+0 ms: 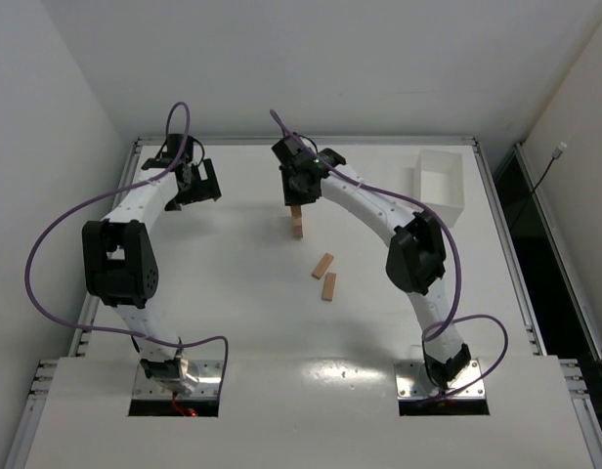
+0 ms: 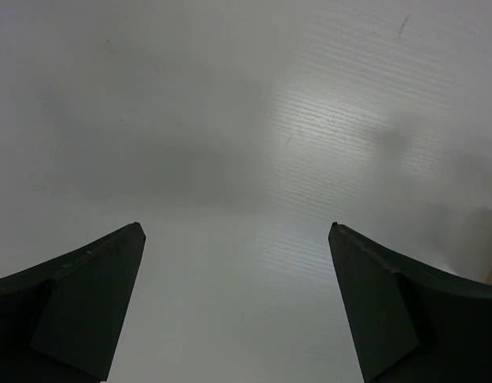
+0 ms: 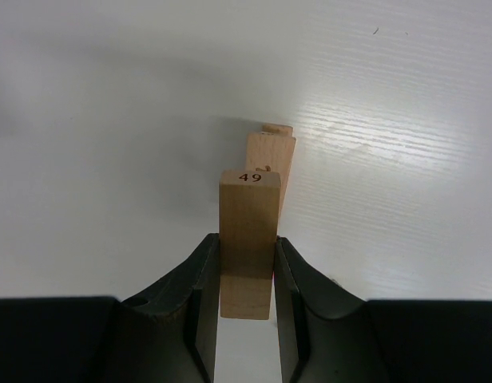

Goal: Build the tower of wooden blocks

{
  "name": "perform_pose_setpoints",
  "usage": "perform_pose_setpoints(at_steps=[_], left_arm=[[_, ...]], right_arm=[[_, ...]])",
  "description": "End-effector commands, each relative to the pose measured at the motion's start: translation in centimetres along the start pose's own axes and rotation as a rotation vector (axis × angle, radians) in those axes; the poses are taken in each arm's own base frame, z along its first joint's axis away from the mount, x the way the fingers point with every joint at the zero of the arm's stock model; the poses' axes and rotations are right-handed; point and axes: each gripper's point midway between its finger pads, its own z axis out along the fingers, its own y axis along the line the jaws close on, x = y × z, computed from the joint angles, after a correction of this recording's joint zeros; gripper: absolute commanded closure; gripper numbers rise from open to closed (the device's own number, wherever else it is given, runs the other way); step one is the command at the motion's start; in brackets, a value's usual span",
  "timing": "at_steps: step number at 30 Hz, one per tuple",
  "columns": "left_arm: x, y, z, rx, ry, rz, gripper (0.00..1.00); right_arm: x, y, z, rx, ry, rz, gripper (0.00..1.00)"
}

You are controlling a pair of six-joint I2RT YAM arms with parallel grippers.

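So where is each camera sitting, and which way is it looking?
Top camera: high behind the arms, looking down on the table; shows both arms, the tower and tray.
Left wrist camera: on the left gripper, facing the table between its open fingers.
Right wrist camera: on the right gripper, looking past a held block at the tower.
Shared: top and right wrist views both show the tower.

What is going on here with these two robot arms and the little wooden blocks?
The right gripper is shut on a plain light-tan wood block marked 49 and holds it over the short tower of tan wood blocks at mid-table. Whether the block touches the tower yet cannot be told. Two loose tan blocks lie flat nearer the arms. The left gripper hangs open and empty on the left. A white rectangular tray sits at the far right.
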Motion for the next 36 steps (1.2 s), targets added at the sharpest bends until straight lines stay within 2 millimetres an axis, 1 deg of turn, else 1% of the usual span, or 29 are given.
perform_pose_setpoints(at_steps=[1, 2, 5, 7, 10, 11, 12, 13, 15, 16, 17, 18, 19, 21, 22, 23, 24, 25, 27, 28, 29, 30, 32, 33, 35, 36], left_arm=[[-1.6, -0.6, -0.8, 0.013, -0.053, -0.015, 0.00], [-1.6, -0.6, -0.8, 0.013, -0.053, -0.015, 0.00], [-1.6, -0.6, -0.8, 0.013, -0.053, -0.015, 0.00], [-1.4, -0.6, -0.5, 0.010, -0.045, -0.013, 0.00], [-1.4, -0.6, -0.5, 0.010, -0.045, -0.013, 0.00], [-1.8, -0.7, -0.6, 0.013, -0.053, -0.015, 0.00], [-1.6, -0.6, -0.7, 0.010, -0.045, -0.013, 0.00], [-1.4, -0.6, -0.3, 0.007, -0.036, -0.012, 0.00], [-1.4, -0.6, -0.3, 0.007, -0.036, -0.012, 0.00], [-1.4, -0.6, -0.3, 0.007, -0.036, -0.012, 0.00], [-1.4, -0.6, -0.3, 0.007, -0.036, -0.012, 0.00], [-1.4, -0.6, -0.3, 0.007, -0.036, -0.012, 0.00], [-1.1, -0.6, 0.0, 0.004, -0.028, -0.011, 0.00], [-1.5, -0.7, -0.2, 0.007, -0.036, -0.012, 0.00], [-1.3, -0.7, 0.2, 0.004, -0.028, -0.011, 0.00], [-1.3, -0.7, 0.2, 0.004, -0.028, -0.010, 0.00], [-1.6, -0.8, 0.0, 0.007, -0.036, -0.012, 0.00], [-1.6, -0.9, 0.0, 0.015, -0.033, -0.012, 0.00], [-1.6, -0.9, 0.0, 0.016, -0.033, -0.012, 0.00], [-1.4, -0.9, 0.3, 0.013, -0.025, -0.010, 0.00], [-1.4, -0.9, 0.3, 0.013, -0.025, -0.010, 0.00], [-1.4, -0.9, 0.3, 0.013, -0.025, -0.010, 0.00], [-1.4, -0.9, 0.3, 0.013, -0.025, -0.010, 0.00], [-1.2, -0.8, 0.3, 0.010, -0.016, -0.009, 0.00], [-1.2, -0.8, 0.3, 0.010, -0.016, -0.009, 0.00], [-0.9, -0.8, 0.6, 0.007, -0.008, -0.008, 0.00]], right_arm=[[-1.8, 0.7, -0.4, -0.012, -0.051, 0.062, 1.00], [-1.8, 0.7, -0.4, -0.012, -0.051, 0.062, 1.00], [-1.1, 0.8, 0.5, -0.011, -0.027, 0.056, 1.00], [-1.4, 0.9, 0.3, -0.016, -0.035, 0.059, 1.00], [-1.0, 0.8, 1.2, -0.003, -0.030, 0.047, 1.00], [-1.0, 0.8, 1.2, -0.003, -0.030, 0.047, 1.00], [-1.0, 0.8, 1.2, -0.003, -0.030, 0.047, 1.00], [-0.9, 0.6, 1.6, 0.011, -0.027, 0.045, 1.00], [-0.8, 0.5, 1.7, 0.011, -0.027, 0.036, 1.00], [-0.6, 0.5, 2.0, 0.015, -0.019, 0.034, 1.00], [-1.3, 0.3, 2.0, 0.013, -0.036, 0.045, 1.00], [-1.4, 0.1, 2.0, 0.021, -0.040, 0.036, 1.00], [-1.1, 0.0, 2.4, 0.025, -0.032, 0.034, 1.00], [-1.1, 0.0, 2.4, 0.025, -0.032, 0.034, 1.00], [-1.0, -0.5, 2.9, 0.035, -0.025, 0.039, 1.00], [-1.0, -0.5, 2.9, 0.035, -0.025, 0.039, 1.00], [-1.0, -0.5, 2.9, 0.035, -0.025, 0.030, 1.00], [-0.7, -0.5, 3.3, 0.039, -0.017, 0.028, 0.99], [-0.7, -0.5, 3.3, 0.039, -0.017, 0.028, 0.98], [-0.7, -0.5, 3.3, 0.039, -0.017, 0.028, 0.98], [-0.9, -0.4, 3.3, 0.035, -0.025, 0.030, 0.96], [-0.5, -0.3, 3.7, 0.031, -0.013, 0.028, 0.94], [-0.5, -0.3, 3.7, 0.031, -0.013, 0.028, 0.90], [-0.6, -0.7, 3.8, 0.026, -0.009, 0.026, 0.89], [-0.6, -0.7, 3.8, 0.026, -0.009, 0.026, 0.89], [-0.2, -0.5, 4.2, 0.019, 0.005, 0.024, 0.89]])
